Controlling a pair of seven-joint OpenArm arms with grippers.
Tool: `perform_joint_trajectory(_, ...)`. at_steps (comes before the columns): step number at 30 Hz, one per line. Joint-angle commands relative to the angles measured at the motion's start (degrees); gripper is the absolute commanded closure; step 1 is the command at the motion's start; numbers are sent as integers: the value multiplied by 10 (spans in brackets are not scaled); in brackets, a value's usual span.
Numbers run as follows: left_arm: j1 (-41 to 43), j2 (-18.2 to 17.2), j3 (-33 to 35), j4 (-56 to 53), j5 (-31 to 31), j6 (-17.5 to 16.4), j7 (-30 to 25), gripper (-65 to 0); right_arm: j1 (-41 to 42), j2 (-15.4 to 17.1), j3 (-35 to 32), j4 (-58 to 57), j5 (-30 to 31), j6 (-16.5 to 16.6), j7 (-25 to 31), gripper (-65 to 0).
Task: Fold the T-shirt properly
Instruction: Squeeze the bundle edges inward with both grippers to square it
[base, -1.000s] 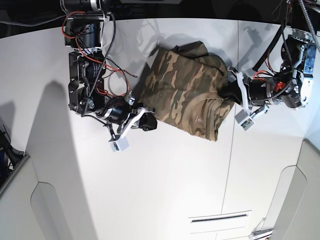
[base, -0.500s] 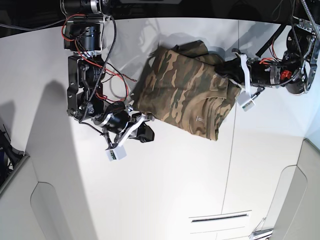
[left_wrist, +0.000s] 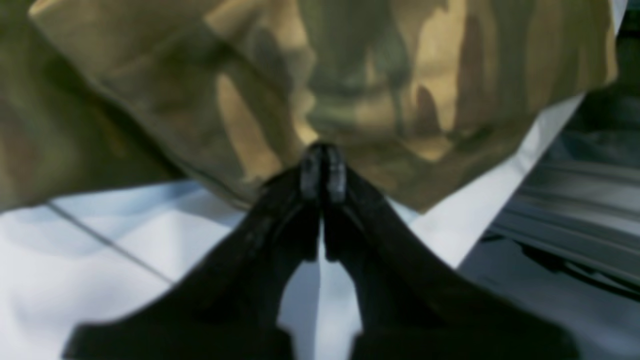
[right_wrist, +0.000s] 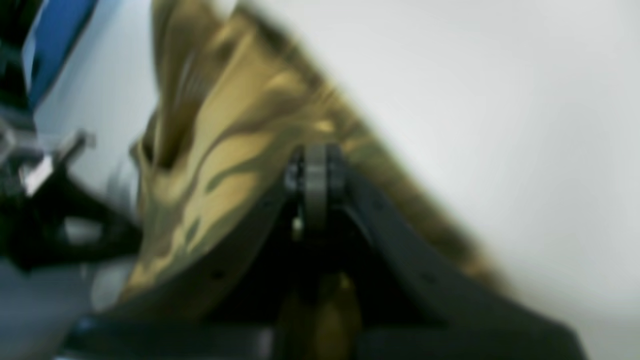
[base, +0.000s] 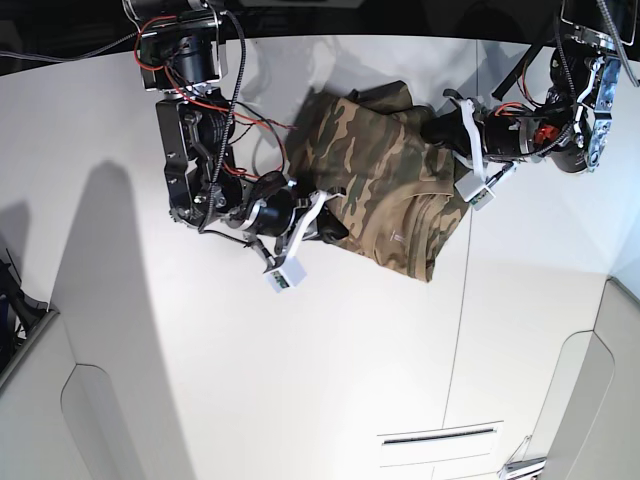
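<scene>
The T-shirt (base: 385, 185) lies folded on the white table (base: 330, 380) in the upper middle of the base view. The left gripper (left_wrist: 323, 172) is closed with nothing visibly between its tips, at the shirt's right edge. The right gripper (right_wrist: 315, 175) is likewise closed at the shirt's left edge; whether it pinches cloth I cannot tell.

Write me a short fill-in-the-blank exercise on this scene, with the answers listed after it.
1. The T-shirt has a ____ print.
2. The shirt lies on a ____ table.
3. The jaws of the left hand are ____.
4. In the base view, the right hand is at the shirt's ____ edge.

Answers: camouflage; white; shut; left
</scene>
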Motion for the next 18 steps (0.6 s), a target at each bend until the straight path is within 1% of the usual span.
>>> perform_joint_trajectory(1,-13,-8,-5,6,5,-5,-16,-15,10,-3,-4,10,10,6,3,0)
perform_joint_trajectory(6,-50,-8,-5,6,69,-5,-60,-15,-3,6,-5,10,12,6,-14,0)
perform_joint_trajectory(10,-65,-9,-5,6,112,1,-93,-15,-25,17,-5,31,47,7,-36,0)
perform_joint_trajectory(15,-82,-6,-5,4,138,14,-119,-15,-70,19,-5,106,72,7,-60,0)
perform_joint_trajectory(18,-110,9,-5,4,142,16,-125,-15,-96,19,-5,150,92,6,-77,0)
